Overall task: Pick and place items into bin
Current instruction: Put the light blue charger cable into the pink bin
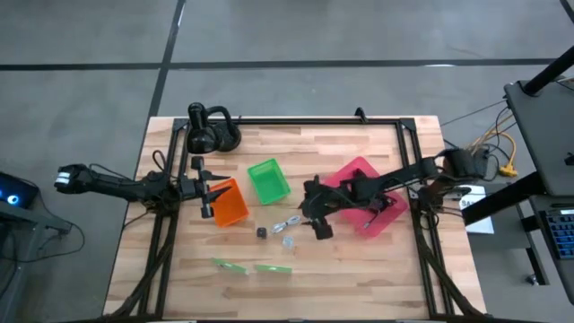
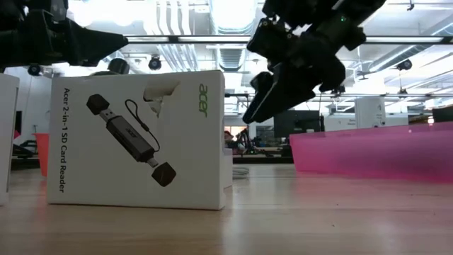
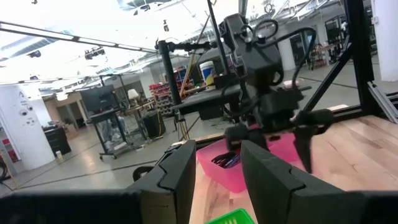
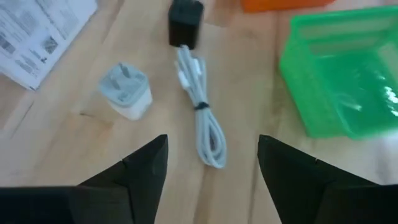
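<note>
On the pale wooden table point(image 1: 359, 269), the right gripper point(image 4: 211, 165) hangs released above a bundled white cable point(image 4: 202, 115), near a green bin point(image 4: 342, 74). The left gripper point(image 3: 214, 171) is parted above an orange bin point(image 1: 230, 205).

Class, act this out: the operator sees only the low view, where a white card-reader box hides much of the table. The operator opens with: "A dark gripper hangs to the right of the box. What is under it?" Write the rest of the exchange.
Observer: That is the right gripper, open, above a white bundled cable.
Operator: Anything else close by?
Observer: A pale plug adapter lies beside the cable, and a small black cube by one end of it.
Operator: Is the pink bin empty?
Observer: No. The left wrist view shows dark items in the pink bin. The left gripper waits by the orange bin.
</note>
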Controlling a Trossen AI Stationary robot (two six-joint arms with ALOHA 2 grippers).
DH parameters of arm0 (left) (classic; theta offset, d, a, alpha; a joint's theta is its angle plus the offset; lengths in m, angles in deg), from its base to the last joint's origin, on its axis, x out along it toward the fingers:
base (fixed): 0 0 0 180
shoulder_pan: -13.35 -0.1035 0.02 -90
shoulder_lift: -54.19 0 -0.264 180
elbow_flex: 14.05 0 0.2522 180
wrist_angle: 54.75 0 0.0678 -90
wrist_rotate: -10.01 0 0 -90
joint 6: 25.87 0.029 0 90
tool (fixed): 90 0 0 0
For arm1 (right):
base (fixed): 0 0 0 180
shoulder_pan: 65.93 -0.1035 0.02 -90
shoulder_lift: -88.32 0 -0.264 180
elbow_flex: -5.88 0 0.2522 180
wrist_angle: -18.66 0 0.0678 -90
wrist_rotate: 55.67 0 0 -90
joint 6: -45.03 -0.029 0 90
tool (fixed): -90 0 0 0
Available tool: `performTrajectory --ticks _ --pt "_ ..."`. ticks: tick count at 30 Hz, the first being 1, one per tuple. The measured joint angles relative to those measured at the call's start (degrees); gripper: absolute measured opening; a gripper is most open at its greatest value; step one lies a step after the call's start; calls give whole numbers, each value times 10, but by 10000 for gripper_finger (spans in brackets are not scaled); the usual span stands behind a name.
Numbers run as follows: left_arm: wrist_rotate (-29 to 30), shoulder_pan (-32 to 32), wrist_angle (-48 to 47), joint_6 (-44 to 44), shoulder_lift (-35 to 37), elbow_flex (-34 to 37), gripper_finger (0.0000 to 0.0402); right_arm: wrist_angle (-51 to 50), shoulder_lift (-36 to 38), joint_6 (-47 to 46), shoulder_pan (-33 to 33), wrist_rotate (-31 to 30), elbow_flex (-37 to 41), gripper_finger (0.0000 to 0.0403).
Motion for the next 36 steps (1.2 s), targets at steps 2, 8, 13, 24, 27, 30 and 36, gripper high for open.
performTrajectory --ticks 2,8,13,24,27,30,36 --pt "0 0 0 0 0 0 113 5 -12 5 0 4 -4 235" --pt "0 0 1 0 -2 0 113 43 -53 12 1 0 -2 235" --pt "0 0 0 0 -2 0 113 60 -86 19 3 0 -3 235" --pt "0 0 0 0 -1 0 113 89 -115 0 16 1 -5 233" --pt "0 0 1 0 -2 0 113 93 -121 0 17 1 -5 233" --pt "0 0 0 0 -2 0 113 99 -132 0 18 3 -4 231" --pt "0 0 0 0 -2 0 113 113 -163 -1 21 8 -21 228"
